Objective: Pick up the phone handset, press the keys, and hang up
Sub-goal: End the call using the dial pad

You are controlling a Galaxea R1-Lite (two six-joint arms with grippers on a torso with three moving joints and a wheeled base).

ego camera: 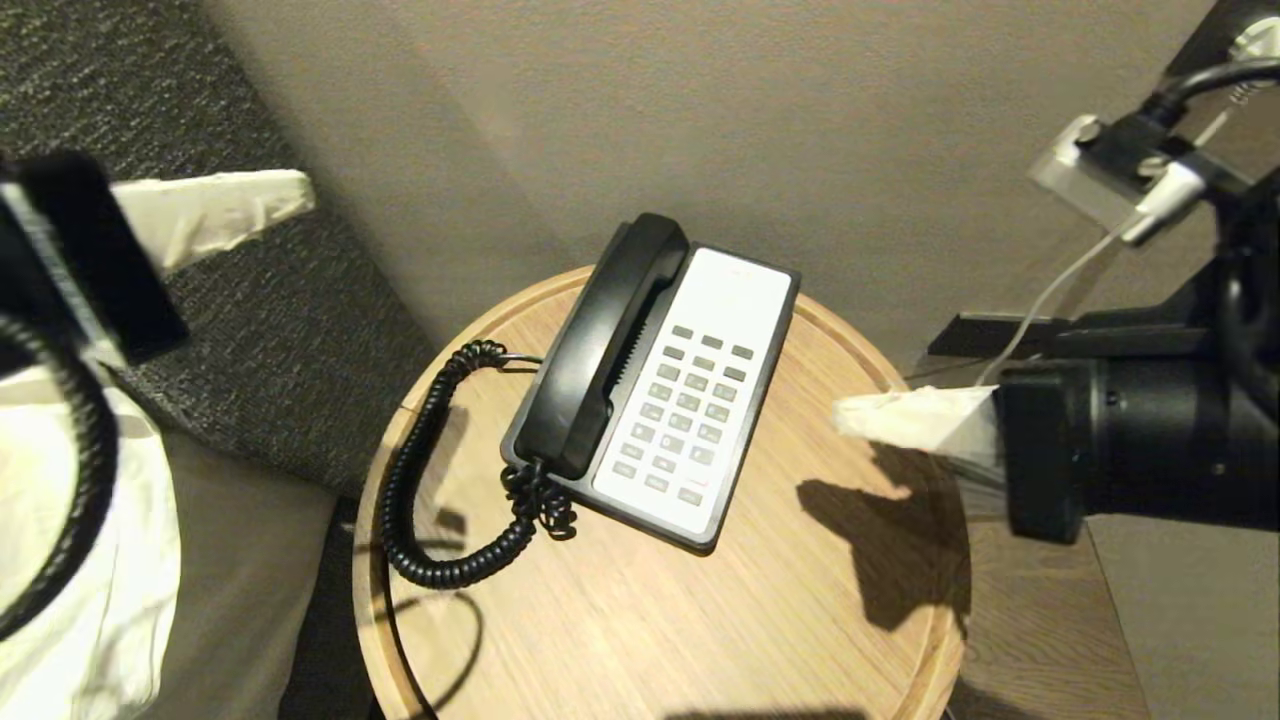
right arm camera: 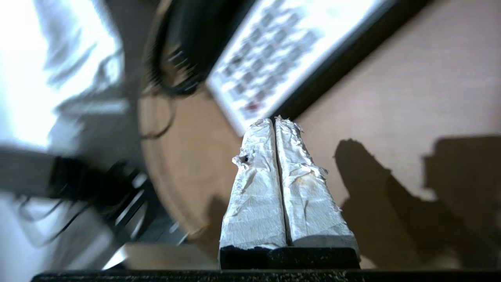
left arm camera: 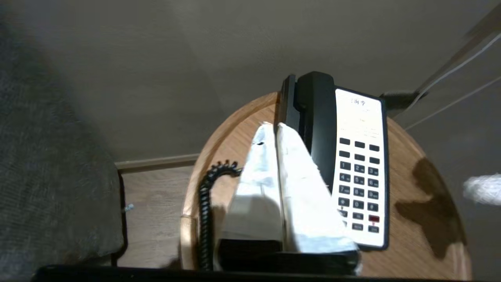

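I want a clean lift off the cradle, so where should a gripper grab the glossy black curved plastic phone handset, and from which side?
Probably the slim middle of the glossy black curved plastic phone handset, from above, fingers straddling its narrow width; its bulged ends sit in the base and the coiled black cord hangs off the near end.

Warm overhead light, hard shadows on the table (ego camera: 820,600); right wrist view seemingly motion-blurred.

- The phone handset (ego camera: 603,340) is glossy black, long and slightly curved, with rounded ends.
- It lies seated in the cradle along the phone base's left side.
- A black coiled cord (ego camera: 430,480) hangs from its near end.
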